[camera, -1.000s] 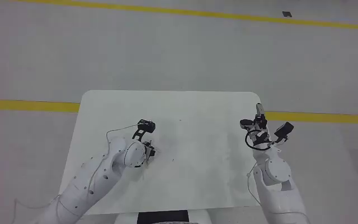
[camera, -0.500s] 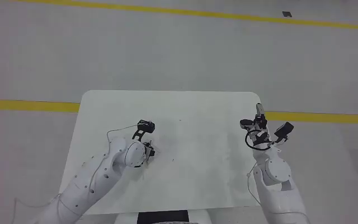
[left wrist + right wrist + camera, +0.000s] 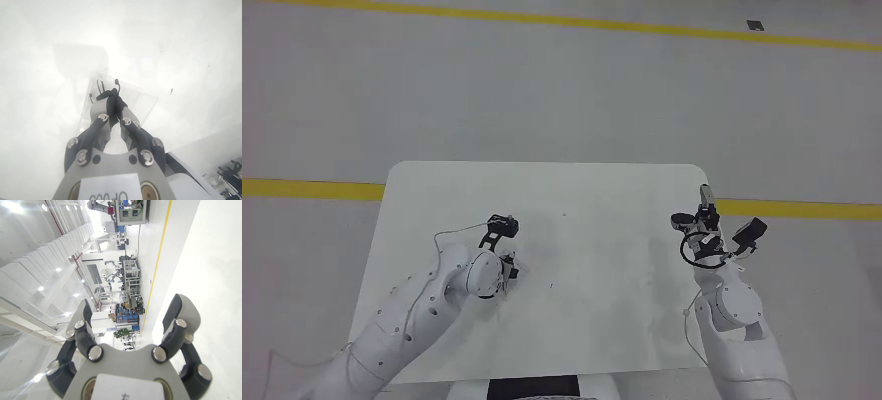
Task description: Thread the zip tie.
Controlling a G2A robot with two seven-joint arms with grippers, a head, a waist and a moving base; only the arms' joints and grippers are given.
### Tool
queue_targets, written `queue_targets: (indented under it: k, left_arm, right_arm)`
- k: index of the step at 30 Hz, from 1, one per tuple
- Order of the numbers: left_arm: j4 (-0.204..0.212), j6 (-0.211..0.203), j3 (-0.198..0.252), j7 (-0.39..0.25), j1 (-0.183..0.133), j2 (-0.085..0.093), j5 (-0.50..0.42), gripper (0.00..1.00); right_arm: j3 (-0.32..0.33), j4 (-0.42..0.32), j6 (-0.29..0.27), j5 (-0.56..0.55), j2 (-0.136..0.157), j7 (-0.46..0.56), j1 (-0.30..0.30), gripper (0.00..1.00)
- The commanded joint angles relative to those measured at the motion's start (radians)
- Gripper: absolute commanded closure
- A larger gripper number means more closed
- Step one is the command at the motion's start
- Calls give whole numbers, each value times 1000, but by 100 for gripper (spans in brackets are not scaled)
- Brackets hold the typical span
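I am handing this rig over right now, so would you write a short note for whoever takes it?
Left gripper: shut, low in the clear box on the table, seemingly pinching one zip tie.
Right gripper: open, empty, held up by the table's right edge.
Spare ties lie in the box.
Done: a tie gripped, at most. Left: lift it out, thread its tail through its head.

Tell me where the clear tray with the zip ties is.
In the left wrist view the clear tray lies on the white table, right under the tips of the left gripper, on the robot's left half of the table.
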Motion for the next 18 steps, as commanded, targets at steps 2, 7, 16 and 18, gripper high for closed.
queue_targets:
  k: [2, 7, 16, 18]
  left_arm:
    - [-41, 8, -12, -12, 16, 7, 20, 100]
    - [-149, -6, -59, -53, 68, 27, 40, 100]
    - [-278, -295, -240, -168, 180, 71, -282, 100]
    - [-256, -355, -259, -211, 189, 79, -330, 100]
  right_arm:
    - [0, 0, 0, 0, 0, 0, 0, 0]
    - [0, 0, 0, 0, 0, 0, 0, 0]
    - [0, 0, 0, 0, 0, 0, 0, 0]
    - [0, 0, 0, 0, 0, 0, 0, 0]
